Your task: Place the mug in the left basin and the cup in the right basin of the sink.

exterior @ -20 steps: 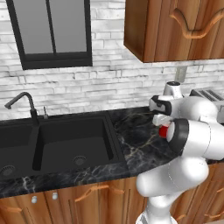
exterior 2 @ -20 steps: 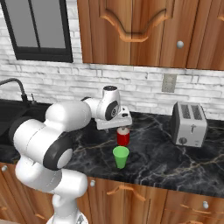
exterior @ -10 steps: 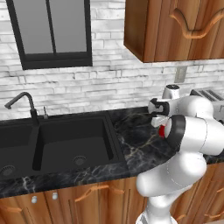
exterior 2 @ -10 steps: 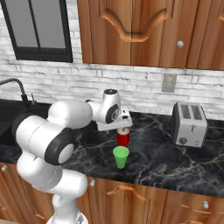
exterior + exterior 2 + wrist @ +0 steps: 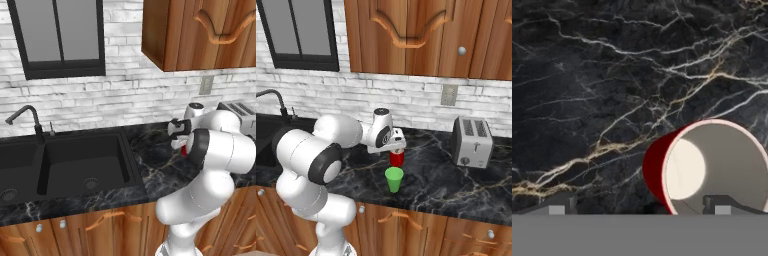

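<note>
- Your end effector (image 5: 397, 148) hangs right over the mug (image 5: 397, 158), pointing down, fingers spread wide and released, nothing gripped.
- In the hand view one fingertip (image 5: 724, 205) sits over the mug's (image 5: 709, 167) pale inside, the other fingertip (image 5: 557, 205) is off to the side over bare desk (image 5: 602, 75); so the mug is off-centre btwn the fingers, nearer one tip.
- Mug stands upright on the desk (image 5: 456, 185), open mouth up, red wall showing on one side in the hand view.
- From the left base view you only get a sliver of the mug (image 5: 184, 150) behind the white forearm; the end effector (image 5: 176, 141) is just above it.
- The cup (image 5: 394, 179) stands upright just in front of the mug, nearer the desk's front edge; they look close but apart.
- Toaster (image 5: 471, 142) sits further along the desk, well apart from both, by the wall.
- The sink (image 5: 65, 165) is off to the arm's left: right basin (image 5: 85, 160) nearest the arm, left basin (image 5: 15, 170) beyond the divider, faucet (image 5: 27, 120) at the back.
- Neither vessel is in a basin yet.
</note>
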### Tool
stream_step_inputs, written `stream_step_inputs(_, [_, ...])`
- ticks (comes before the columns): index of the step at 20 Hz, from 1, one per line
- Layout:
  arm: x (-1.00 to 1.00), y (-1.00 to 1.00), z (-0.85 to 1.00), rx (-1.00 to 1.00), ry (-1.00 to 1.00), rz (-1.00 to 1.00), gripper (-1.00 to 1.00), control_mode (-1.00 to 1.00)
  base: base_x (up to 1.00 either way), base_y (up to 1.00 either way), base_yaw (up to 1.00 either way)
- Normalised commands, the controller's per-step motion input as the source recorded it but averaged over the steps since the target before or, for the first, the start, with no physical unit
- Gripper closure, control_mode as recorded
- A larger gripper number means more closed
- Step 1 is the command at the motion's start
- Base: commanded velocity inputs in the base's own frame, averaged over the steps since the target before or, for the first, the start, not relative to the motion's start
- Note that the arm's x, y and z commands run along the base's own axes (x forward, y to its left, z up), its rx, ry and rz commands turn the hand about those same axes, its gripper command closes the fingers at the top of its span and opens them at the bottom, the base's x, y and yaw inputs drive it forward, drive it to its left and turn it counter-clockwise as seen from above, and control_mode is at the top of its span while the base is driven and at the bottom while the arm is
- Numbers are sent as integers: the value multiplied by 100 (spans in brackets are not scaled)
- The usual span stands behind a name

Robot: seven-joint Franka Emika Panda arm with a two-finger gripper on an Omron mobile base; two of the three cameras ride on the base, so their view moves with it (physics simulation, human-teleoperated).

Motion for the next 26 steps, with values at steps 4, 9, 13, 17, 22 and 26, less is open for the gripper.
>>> stream_step_inputs(4, [1, -1, -15, 0, -1, 0, -100, -100, 0, 0, 0])
stream_step_inputs(9, [1, 0, -17, 0, 0, 0, -100, -100, 0, 0, 0])
stream_step_inputs(13, [8, 0, -14, 1, 0, 1, -100, -100, 0, 0, 0])
stream_step_inputs(17, [7, 0, -10, 0, 0, 1, 100, -100, 0, 0, 0])
stream_step_inputs(22, [1, 0, -1, 0, 0, 0, 100, -100, 0, 0, 0])
stream_step_inputs(26, [0, 0, 0, 0, 0, 0, 100, -100, 0, 0, 0])
